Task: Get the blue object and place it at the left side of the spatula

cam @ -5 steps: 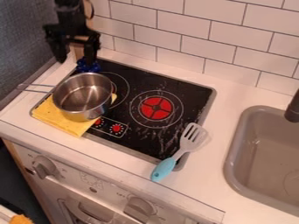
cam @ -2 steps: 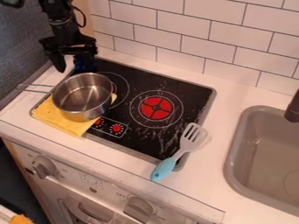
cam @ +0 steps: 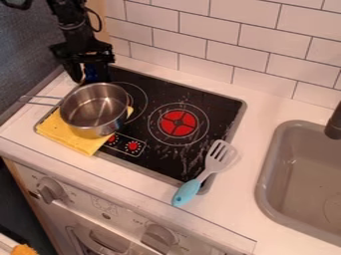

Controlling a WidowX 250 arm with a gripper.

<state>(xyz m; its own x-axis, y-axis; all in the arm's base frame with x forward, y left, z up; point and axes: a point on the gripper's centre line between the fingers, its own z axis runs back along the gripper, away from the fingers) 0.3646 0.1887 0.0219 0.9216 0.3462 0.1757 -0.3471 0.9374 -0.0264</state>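
Stovetop (cam: 225,103): blue object (cam: 90,72) (part-hidden) between gripper (cam: 91,79) fingers

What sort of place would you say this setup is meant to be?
It looks like a small kitchen corner, possibly a toy or mock-up one: there is a black cooktop with red burner markings, a grey sink beside it, and a metal pot.

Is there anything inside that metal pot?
Empty: the pot shows its bare, shiny bottom, with nothing in it.
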